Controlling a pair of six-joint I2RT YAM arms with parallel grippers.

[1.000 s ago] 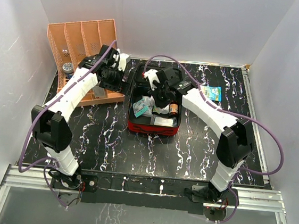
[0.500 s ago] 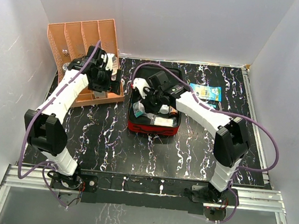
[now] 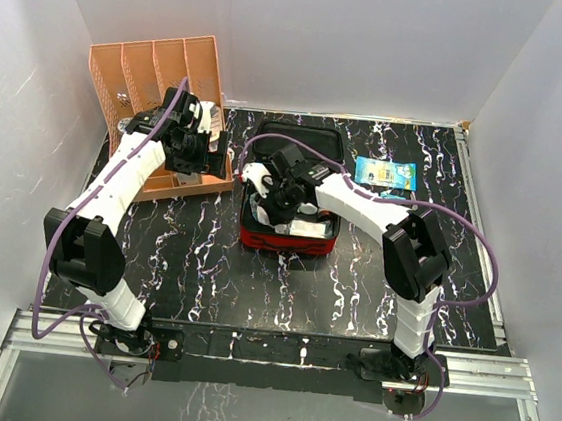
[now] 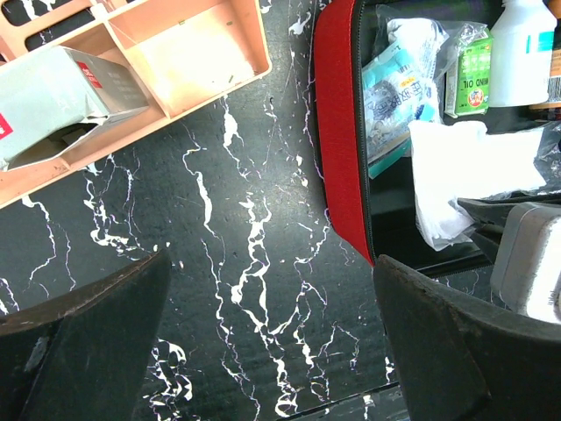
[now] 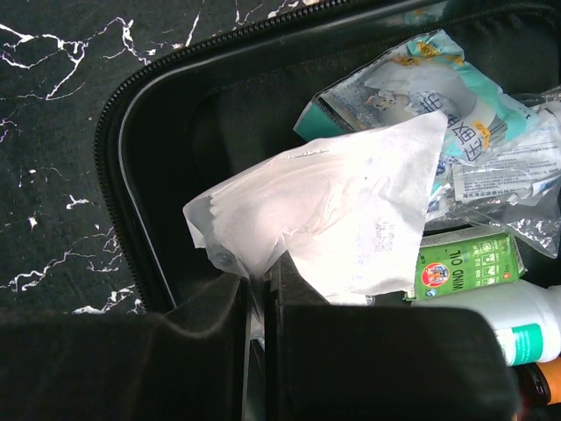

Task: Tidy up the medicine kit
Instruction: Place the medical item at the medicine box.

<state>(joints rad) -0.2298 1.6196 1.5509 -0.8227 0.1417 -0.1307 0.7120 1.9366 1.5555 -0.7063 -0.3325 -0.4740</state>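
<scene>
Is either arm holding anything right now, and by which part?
The right pincer pinches a white plastic packet by one edge, over the open medicine kit. The left pincer is open and empty.

The kit (image 3: 288, 239) is a soft red zip case lying open, its black lining facing up and its lid laid back flat. It sits under the right claw (image 3: 274, 202), whose tips dip inside, just right of the left claw (image 3: 198, 158).
</scene>
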